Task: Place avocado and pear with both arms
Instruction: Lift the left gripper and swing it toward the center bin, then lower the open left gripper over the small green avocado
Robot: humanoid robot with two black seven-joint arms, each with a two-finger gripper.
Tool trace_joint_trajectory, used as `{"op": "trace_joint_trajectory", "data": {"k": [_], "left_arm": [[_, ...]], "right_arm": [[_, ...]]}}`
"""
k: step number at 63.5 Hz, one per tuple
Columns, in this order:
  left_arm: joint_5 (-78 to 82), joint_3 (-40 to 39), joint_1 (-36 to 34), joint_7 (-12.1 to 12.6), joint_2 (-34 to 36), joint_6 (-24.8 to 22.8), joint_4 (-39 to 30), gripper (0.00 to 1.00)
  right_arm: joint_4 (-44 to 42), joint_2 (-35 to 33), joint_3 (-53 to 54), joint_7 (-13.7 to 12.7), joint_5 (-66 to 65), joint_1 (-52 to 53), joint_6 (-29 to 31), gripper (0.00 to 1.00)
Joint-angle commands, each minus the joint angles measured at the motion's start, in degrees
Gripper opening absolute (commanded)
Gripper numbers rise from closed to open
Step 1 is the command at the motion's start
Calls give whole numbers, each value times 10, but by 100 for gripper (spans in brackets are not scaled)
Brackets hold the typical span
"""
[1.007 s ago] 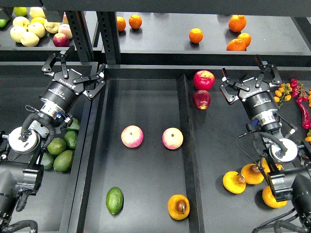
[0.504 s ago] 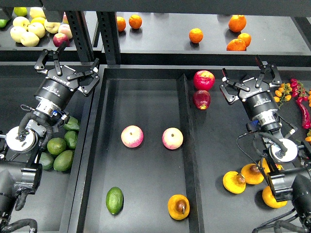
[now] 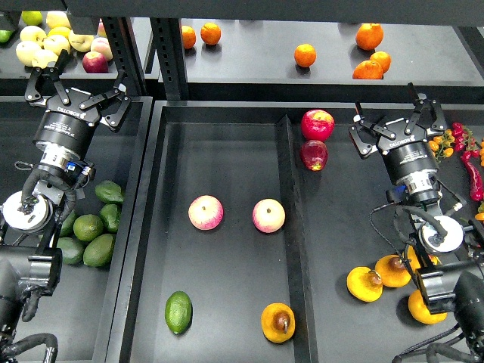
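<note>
A green avocado [image 3: 178, 311] lies at the front left of the black centre tray [image 3: 227, 136]. A yellow-orange pear [image 3: 278, 322] with a brown blotch lies at the tray's front right. My left gripper [image 3: 76, 92] is open and empty, over the left bin, far back and left of the avocado. My right gripper [image 3: 395, 121] is open and empty, over the right side, far back and right of the pear. Neither gripper touches any fruit.
Two pink-yellow apples [image 3: 206, 212] [image 3: 268, 215] sit mid-tray. Several green avocados [image 3: 98, 249] lie under my left arm. Several pears [image 3: 364, 283] lie by my right arm. Two red apples [image 3: 317, 125] sit right of the tray. Oranges [image 3: 305, 54] and yellow apples [image 3: 34, 45] are on the back shelf.
My left gripper has swung left and slightly back, from the tray's left rim to over the left bin. My right gripper has shifted slightly right. The fruit has not moved.
</note>
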Motion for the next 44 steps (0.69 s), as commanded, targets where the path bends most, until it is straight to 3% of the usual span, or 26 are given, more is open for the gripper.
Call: {"op": "trace_joint_trajectory", "data": {"k": [1, 14, 18, 25, 27, 28, 30, 44], "left_arm": [[-1, -1, -4, 39, 0, -3, 6, 100], [-1, 18, -59, 147, 0, -2, 36, 100], [-8, 56, -87, 148, 3, -5, 51, 100], [-81, 187, -126, 148, 113, -12, 64, 100], [-109, 231, -134, 148, 145, -16, 64, 100], [-150, 317, -154, 148, 204, -34, 64, 100], [-164, 365, -168, 148, 233, -36, 63, 100], [-165, 605, -229, 148, 325, -36, 63, 100]], "right_arm": [[0, 0, 1, -2, 0, 1, 0, 100], [-1, 0, 4, -3, 0, 1, 0, 100], [0, 0, 10, -3, 0, 1, 0, 100], [0, 0, 16, -3, 0, 1, 0, 100], [0, 0, 17, -3, 0, 1, 0, 100], [0, 0, 19, -3, 0, 1, 0, 100], [0, 0, 19, -3, 0, 1, 0, 100], [0, 0, 19, -4, 0, 1, 0, 100]]}}
